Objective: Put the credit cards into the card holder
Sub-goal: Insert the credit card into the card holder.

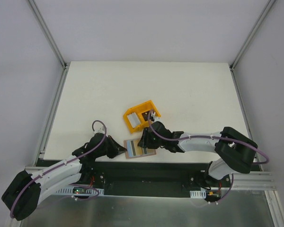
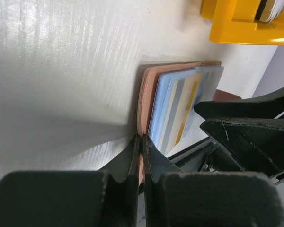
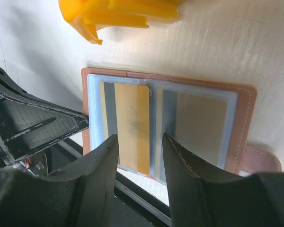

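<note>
Now, card holder (image 3: pixel 243 124) open flat, long axis left-right

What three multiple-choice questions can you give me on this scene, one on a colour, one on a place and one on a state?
1. What colour is the bin?
A red
B yellow
C blue

2. Where does the holder lie?
A open at the near edge of the table, on the arms' side of the bin
B inside the bin
C at the far edge

3. How is the left hand?
A open over the bin
B open, touching nothing
C shut on the holder's edge

Answers:
1. B: every view shows yellow plastic.
2. A: the top view shows it spread open by the near edge.
3. C: the left wrist view shows it pinching the leather rim.
</note>
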Controlling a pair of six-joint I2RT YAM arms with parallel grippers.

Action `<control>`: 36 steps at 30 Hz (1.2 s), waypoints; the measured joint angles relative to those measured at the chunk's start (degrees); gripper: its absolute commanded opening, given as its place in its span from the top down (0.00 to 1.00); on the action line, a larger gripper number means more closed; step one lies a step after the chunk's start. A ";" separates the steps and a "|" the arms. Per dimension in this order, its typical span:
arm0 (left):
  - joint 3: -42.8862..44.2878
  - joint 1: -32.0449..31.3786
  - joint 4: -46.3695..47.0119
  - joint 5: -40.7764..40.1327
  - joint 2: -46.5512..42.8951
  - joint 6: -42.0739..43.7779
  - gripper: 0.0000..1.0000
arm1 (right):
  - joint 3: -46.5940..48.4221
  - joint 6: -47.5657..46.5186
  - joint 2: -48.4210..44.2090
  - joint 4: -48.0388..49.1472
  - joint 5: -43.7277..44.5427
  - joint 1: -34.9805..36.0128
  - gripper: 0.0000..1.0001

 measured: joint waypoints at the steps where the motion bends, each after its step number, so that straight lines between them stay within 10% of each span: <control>1: 0.00 0.00 -0.09 -0.02 0.00 0.02 1.00 | 0.00 0.02 0.09 0.15 -0.15 -0.02 0.55; 36: -0.02 0.00 -0.42 -0.31 1.38 0.13 1.00 | 8.37 -1.64 7.15 -5.95 -3.96 3.02 0.58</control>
